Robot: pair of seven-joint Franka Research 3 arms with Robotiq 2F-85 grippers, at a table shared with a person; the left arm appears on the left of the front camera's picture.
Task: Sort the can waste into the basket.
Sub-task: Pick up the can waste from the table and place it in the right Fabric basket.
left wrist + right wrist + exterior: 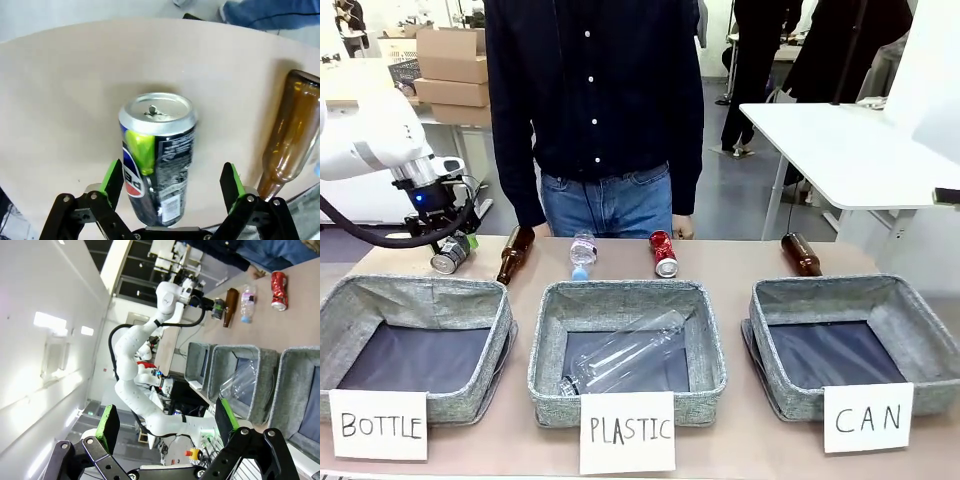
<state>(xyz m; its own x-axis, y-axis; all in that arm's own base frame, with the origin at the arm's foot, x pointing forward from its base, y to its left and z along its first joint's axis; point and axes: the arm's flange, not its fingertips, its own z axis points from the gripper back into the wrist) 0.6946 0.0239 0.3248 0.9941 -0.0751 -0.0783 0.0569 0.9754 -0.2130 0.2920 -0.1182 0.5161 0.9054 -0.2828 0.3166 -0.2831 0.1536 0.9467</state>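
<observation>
- Straddling the dark blue can (pixel 160 150), the left pincer (pixel 171 175) is seen released in the left wrist view. Its green pads (pixel 112 180) are spread to either side of the can's body. A clear gap is left at the right-hand pad, while contact at the left-hand pad cannot be told.
- The can is laid on its side on the bench (pixel 60 90), its silver end turned toward the top of the frame. A brown glass bottle (pixel 292 135) is laid near it at the right edge.
- In the front view the dark blue can (pixel 450 258) is found at the middle left, by the bench's far edge, with the left pincer (pixel 448 250) set down over it.
- The red can (pixel 663 253) is laid at the centre of the frame, just right of a small clear plastic bottle (pixel 582 254). It is well apart from a second brown bottle (pixel 801 254) further right.
- The basket (pixel 825 288) is placed at the lower right, marked by a card (pixel 867 417) reading "CAN"; both cans are outside it.
- The right pincer (pixel 166 422) is seen released in the right wrist view, its green pads held wide apart.
- A person (pixel 595 100) is stood behind the bench at the top centre.
</observation>
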